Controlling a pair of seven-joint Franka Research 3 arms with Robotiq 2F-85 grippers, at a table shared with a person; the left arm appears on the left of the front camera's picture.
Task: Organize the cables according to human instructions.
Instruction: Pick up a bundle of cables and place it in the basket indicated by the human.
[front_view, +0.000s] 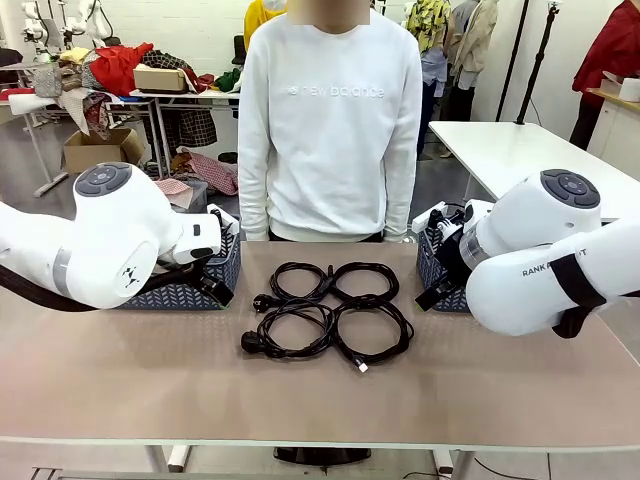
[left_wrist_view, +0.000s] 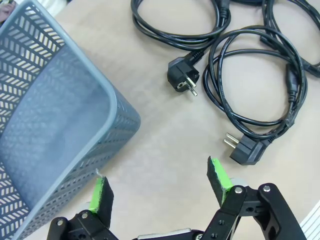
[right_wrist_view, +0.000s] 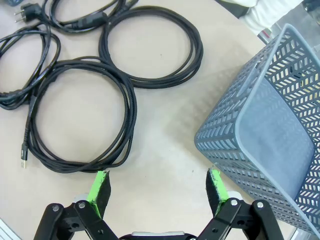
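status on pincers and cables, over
Left pincer open, empty, by grey basket. Right pincer open, empty, by other basket. Four cables coiled mid-table, untouched. Nothing between pincers and cables; person stands at far side.

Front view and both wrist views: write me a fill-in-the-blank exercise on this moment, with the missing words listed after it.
1. The table holds ____ coiled cables.
2. The left gripper and right gripper are both ____.
3. The cables lie ____ the left basket and the right basket.
4. The person across the table wears a ____ sweatshirt.

Missing words: four; open; between; white.
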